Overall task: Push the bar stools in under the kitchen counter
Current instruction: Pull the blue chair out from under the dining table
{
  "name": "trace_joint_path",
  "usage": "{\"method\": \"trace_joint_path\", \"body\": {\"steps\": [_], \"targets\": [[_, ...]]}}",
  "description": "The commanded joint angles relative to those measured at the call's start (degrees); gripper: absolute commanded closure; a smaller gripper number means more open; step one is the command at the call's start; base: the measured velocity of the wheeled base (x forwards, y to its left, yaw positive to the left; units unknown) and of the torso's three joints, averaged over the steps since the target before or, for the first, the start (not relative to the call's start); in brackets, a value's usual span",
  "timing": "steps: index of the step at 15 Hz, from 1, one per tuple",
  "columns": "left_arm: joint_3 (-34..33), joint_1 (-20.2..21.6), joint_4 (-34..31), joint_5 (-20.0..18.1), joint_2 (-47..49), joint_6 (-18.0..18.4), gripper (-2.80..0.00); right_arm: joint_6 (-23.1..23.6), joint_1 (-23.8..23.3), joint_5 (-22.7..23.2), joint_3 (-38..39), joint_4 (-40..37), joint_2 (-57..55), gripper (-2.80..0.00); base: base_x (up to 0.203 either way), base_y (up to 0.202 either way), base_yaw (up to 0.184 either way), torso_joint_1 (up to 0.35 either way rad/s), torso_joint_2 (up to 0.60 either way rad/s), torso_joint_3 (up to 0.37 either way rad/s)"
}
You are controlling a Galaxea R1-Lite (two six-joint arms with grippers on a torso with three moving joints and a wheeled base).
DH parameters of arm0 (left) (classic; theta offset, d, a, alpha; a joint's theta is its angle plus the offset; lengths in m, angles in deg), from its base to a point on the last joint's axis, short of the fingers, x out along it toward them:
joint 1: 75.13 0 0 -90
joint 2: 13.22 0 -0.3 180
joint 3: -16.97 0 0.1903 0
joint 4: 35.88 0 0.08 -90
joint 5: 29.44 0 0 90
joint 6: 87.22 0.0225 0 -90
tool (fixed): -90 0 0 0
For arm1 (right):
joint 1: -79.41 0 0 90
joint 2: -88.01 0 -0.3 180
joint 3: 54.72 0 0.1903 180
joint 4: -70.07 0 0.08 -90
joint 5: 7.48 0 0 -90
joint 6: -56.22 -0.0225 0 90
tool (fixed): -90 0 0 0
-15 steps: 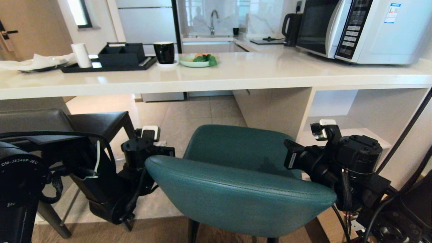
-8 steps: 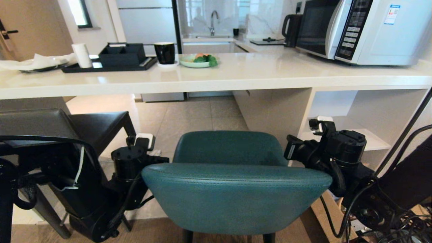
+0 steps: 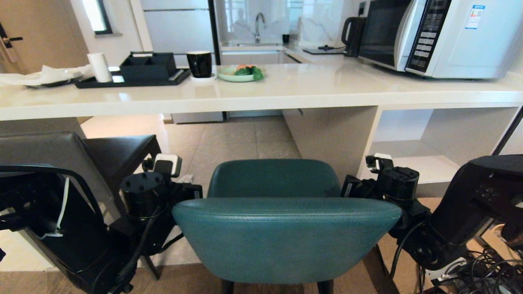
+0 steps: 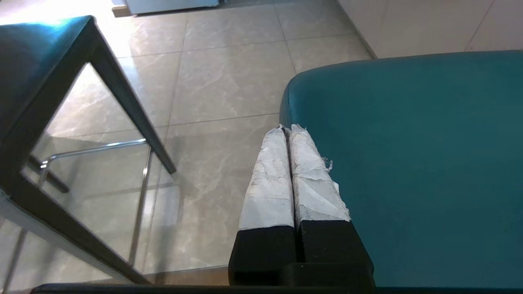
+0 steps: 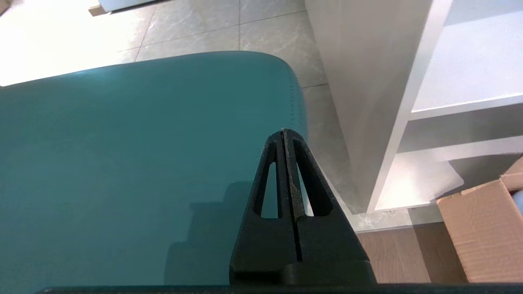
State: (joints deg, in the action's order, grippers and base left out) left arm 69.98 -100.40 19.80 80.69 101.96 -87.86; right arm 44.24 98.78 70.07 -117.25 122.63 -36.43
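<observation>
stool: teal leather stool with curved back [image 3: 286, 237], centred between both arms, equally near
worktop: glossy white stone slab [image 3: 286, 92], straight beyond it
left gripper [image 4: 288, 130]: pressed together at seat's left edge
right gripper [image 5: 283, 132]: pressed together at seat's right edge

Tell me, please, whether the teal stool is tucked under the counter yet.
Not yet: the teal stool stands only partly under the counter edge.

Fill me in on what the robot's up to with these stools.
Both arms flank the teal stool facing the kitchen counter. The left gripper and right gripper are shut, one by each side of its seat. The seat's front is already under the counter. The grey stool stands to the left, also partly out.
</observation>
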Motion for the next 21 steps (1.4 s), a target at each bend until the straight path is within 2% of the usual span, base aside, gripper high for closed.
{"method": "trace_joint_path", "body": {"steps": [1, 8, 12, 15, 19, 21], "targets": [[0.3, 0.7, 0.6, 0.2, 1.7, -0.1, 0.0, -0.1, -0.2, -0.6, 0.9, 1.6, -1.9, 0.0, 0.0, 0.0, 0.0, 0.0, 0.0, 0.0], [5.0, 3.7, 8.5, 0.3, 18.7, 0.2, 0.0, 0.3, 1.2, -1.0, 11.6, 11.0, -0.4, 0.0, 0.0, 0.0, 0.0, 0.0, 0.0, 0.0], [3.3, 3.9, 8.6, 0.2, 17.6, 0.1, 0.0, 0.2, 5.3, -1.2, 15.9, 11.7, 2.6, 0.0, 0.0, 0.0, 0.0, 0.0, 0.0, 0.0], [3.3, 3.9, 8.6, 0.2, 16.8, 0.1, 0.0, 0.0, 9.2, -4.2, 16.6, 11.7, 3.6, 0.0, 0.0, 0.0, 0.0, 0.0, 0.0, 0.0], [2.2, 2.9, 8.6, 0.2, 16.1, -0.1, 0.0, -0.3, 8.5, -4.2, 16.1, 11.7, 2.3, 0.0, 0.0, 0.0, 0.0, 0.0, 0.0, 0.0], [-0.9, 1.6, 8.6, 0.1, 13.2, -0.2, 0.0, -0.4, 7.8, -4.2, 14.4, 11.7, 0.2, 0.0, 0.0, 0.0, 0.0, 0.0, 0.0, 0.0]]}}
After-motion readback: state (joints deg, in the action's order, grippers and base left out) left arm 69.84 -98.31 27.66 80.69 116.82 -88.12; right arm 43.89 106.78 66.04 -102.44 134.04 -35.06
